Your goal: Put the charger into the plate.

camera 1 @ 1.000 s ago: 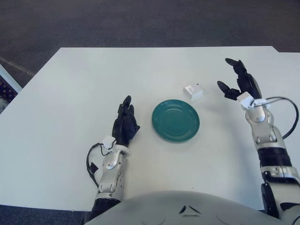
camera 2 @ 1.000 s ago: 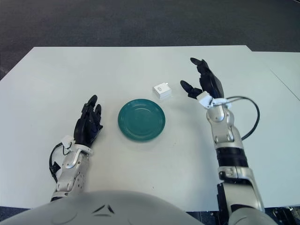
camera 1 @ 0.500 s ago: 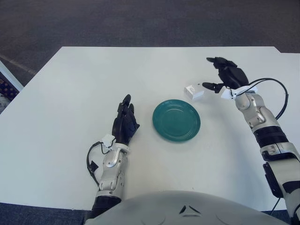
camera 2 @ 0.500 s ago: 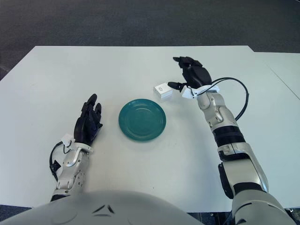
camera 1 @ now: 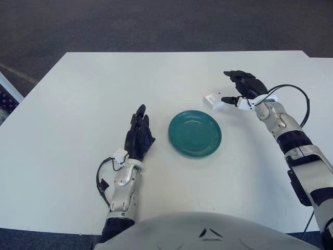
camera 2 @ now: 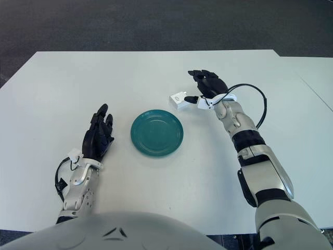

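The charger [camera 1: 214,100] lies on the white bench [camera 1: 78,104] just beyond the right rim of the green plate [camera 1: 195,134], not in it, so it must be grasped first. The right hand [camera 1: 243,88] reaches in from the right, fingers [camera 1: 229,99] spread and empty, thumb tip at its edge. The left hand [camera 1: 138,138] shows left of the plate, fingers straight.

Plate [camera 1: 195,134] at centre of bench [camera 1: 78,99]; charger [camera 1: 214,100] just behind and right of plate, apart from it; right hand [camera 1: 243,89] just right of charger; left hand [camera 1: 138,137] left of plate.
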Action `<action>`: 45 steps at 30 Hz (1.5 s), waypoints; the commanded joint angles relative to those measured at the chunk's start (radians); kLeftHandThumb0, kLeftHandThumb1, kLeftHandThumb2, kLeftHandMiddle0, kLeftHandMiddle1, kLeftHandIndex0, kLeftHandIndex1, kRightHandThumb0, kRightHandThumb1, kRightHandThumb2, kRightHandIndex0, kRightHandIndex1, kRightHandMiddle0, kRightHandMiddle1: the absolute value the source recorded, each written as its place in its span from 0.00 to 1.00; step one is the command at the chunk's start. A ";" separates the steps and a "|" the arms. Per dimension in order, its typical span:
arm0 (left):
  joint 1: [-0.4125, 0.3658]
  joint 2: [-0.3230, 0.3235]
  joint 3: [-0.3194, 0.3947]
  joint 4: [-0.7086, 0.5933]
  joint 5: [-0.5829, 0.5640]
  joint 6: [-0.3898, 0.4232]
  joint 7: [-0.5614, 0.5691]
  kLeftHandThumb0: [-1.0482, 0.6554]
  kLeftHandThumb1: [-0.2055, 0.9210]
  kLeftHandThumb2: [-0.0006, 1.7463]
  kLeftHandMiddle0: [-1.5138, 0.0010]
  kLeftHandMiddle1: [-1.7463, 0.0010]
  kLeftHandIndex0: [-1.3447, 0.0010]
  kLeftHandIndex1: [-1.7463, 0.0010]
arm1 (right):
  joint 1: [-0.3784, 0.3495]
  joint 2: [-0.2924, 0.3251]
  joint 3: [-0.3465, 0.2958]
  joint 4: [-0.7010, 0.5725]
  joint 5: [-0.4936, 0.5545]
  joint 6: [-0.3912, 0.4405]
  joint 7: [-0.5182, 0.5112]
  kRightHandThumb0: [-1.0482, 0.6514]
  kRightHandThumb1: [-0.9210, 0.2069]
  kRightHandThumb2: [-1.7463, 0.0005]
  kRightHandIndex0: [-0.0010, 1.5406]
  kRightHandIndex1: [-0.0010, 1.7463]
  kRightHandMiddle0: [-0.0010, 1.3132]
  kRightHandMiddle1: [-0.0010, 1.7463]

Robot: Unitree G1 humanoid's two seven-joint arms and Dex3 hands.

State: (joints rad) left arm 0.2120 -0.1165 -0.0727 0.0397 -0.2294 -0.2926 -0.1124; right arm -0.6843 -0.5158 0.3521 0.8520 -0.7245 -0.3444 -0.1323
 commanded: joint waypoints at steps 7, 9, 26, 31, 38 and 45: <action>0.027 -0.022 -0.009 -0.041 0.004 0.014 0.010 0.09 1.00 0.46 0.94 1.00 1.00 0.79 | -0.039 -0.004 0.059 0.067 -0.010 -0.020 0.021 0.17 0.00 0.69 0.03 0.00 0.00 0.14; 0.032 -0.027 -0.010 -0.051 -0.003 0.022 0.014 0.10 1.00 0.46 0.93 1.00 1.00 0.79 | -0.042 -0.007 0.070 0.079 -0.013 -0.023 0.028 0.17 0.00 0.70 0.03 0.00 0.00 0.14; 0.065 -0.040 -0.029 -0.085 0.006 0.026 0.053 0.10 1.00 0.44 0.91 0.99 1.00 0.77 | -0.129 -0.014 0.187 0.184 -0.104 -0.056 -0.013 0.19 0.00 0.71 0.01 0.00 0.00 0.12; 0.072 -0.046 -0.037 -0.090 -0.012 0.021 0.048 0.10 1.00 0.45 0.91 1.00 1.00 0.78 | -0.168 -0.031 0.241 0.199 -0.161 -0.086 -0.038 0.20 0.00 0.72 0.00 0.00 0.00 0.11; 0.084 -0.041 -0.057 -0.094 0.002 0.023 0.053 0.10 1.00 0.46 0.92 1.00 1.00 0.76 | -0.227 -0.056 0.305 0.223 -0.224 -0.139 -0.050 0.19 0.00 0.72 0.00 0.00 0.00 0.05; 0.084 -0.044 -0.066 -0.084 -0.002 0.013 0.056 0.09 1.00 0.46 0.91 1.00 1.00 0.72 | -0.273 -0.069 0.355 0.239 -0.275 -0.177 -0.079 0.19 0.00 0.72 0.00 0.00 0.00 0.01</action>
State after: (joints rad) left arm 0.2869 -0.1107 -0.1315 -0.0414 -0.2282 -0.2614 -0.0642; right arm -0.9244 -0.5658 0.6869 1.0812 -0.9719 -0.5064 -0.1909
